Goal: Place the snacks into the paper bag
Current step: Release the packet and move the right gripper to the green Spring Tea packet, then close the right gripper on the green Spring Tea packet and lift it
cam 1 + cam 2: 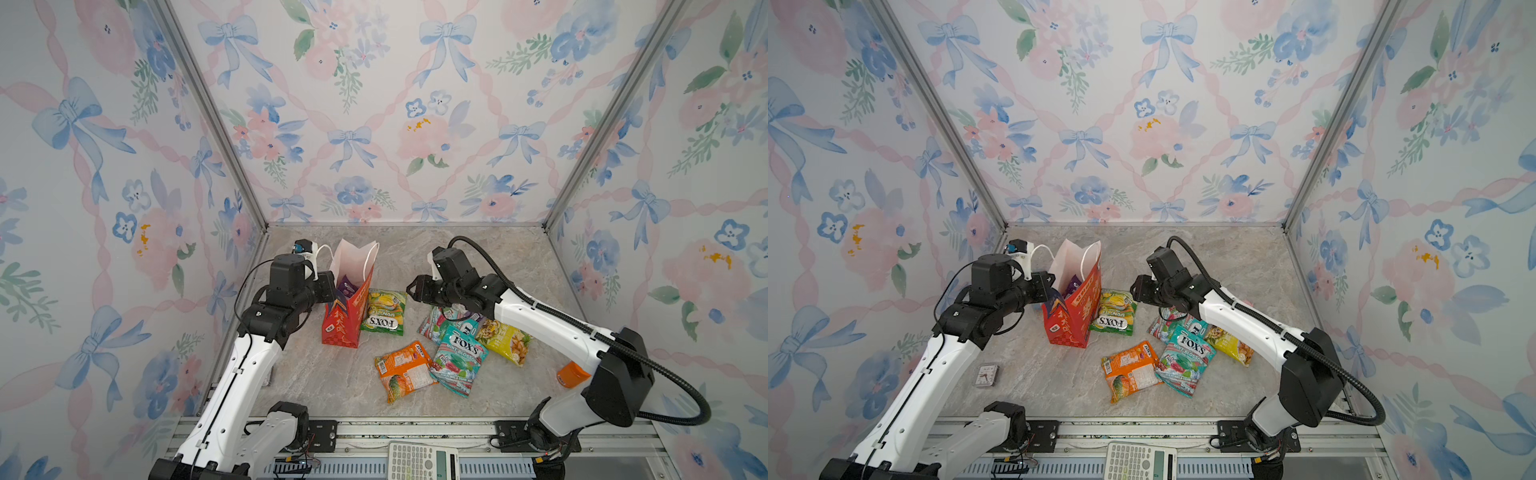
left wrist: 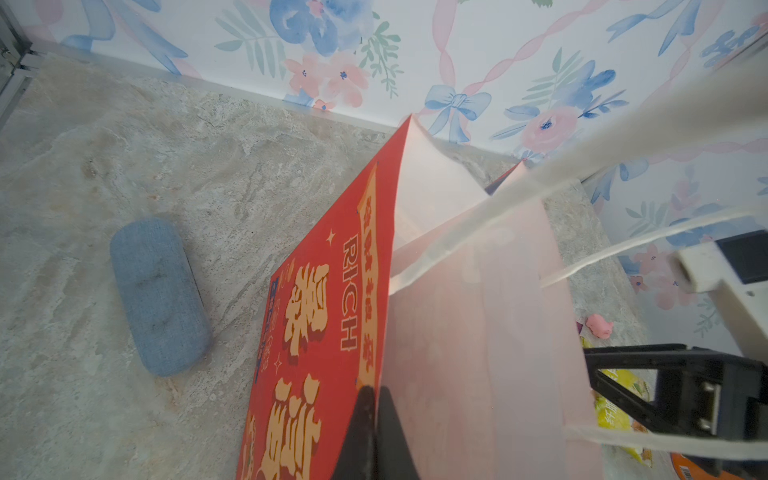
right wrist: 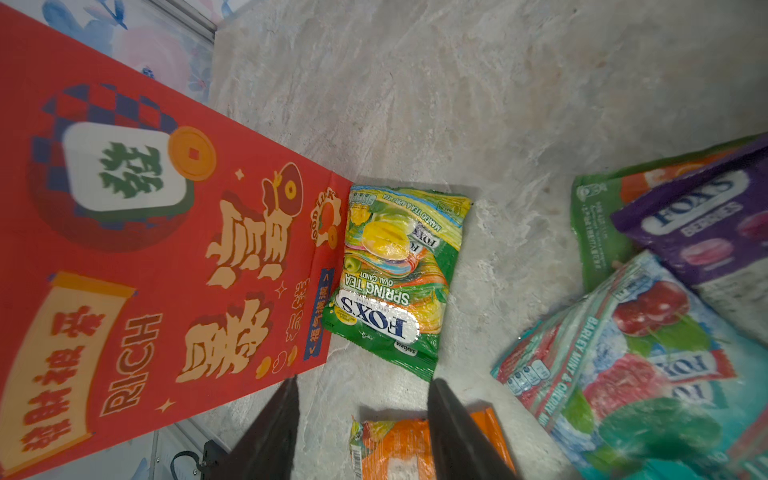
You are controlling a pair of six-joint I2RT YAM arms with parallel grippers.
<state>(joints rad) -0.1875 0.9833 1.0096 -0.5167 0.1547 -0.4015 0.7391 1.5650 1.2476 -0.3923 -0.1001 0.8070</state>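
Purple snack (image 1: 347,286) mostly hidden inside paper bag (image 1: 345,326)

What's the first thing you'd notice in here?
The bright red paper bag stands left of the middle, its rim pinched by the left gripper. Shiny snacks lie scattered on the table to its right, a green packet against its side, with the right gripper open above them.
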